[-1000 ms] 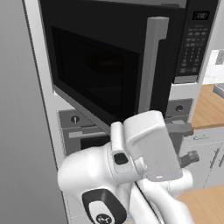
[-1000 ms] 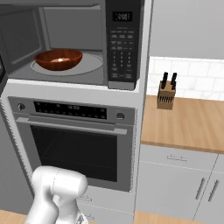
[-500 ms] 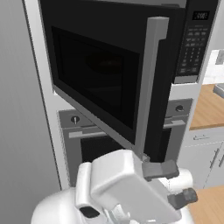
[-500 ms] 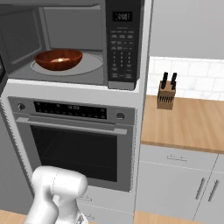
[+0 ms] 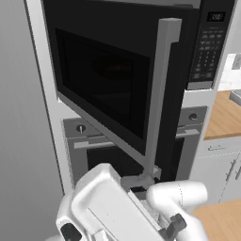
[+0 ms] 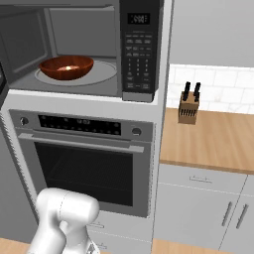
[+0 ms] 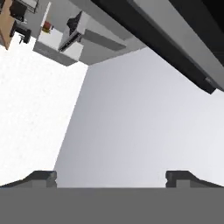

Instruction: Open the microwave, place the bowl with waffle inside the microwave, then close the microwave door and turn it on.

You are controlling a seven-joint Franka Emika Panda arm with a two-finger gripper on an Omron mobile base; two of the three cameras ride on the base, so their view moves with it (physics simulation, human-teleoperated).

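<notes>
**Bowl in microwave, door open**

Bowl with waffle [image 6: 66,67] sits on the turntable inside the microwave [image 6: 141,49]. Microwave door [image 5: 106,89] swung wide, silver handle [image 5: 157,94] at its free edge. Gripper [image 7: 111,177] empty, 2 fingertips spread wide, aimed at blank wall [image 7: 131,127]. Oven [image 6: 84,163] below.

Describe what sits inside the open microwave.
Inside the microwave, a reddish-brown bowl rests on the round turntable. Its high rim hides most of the contents; only a pale glimpse shows.

Kitchen, oven [image 6: 87,163], knife block [image 6: 188,107], wooden counter [image 6: 218,144]
</notes>
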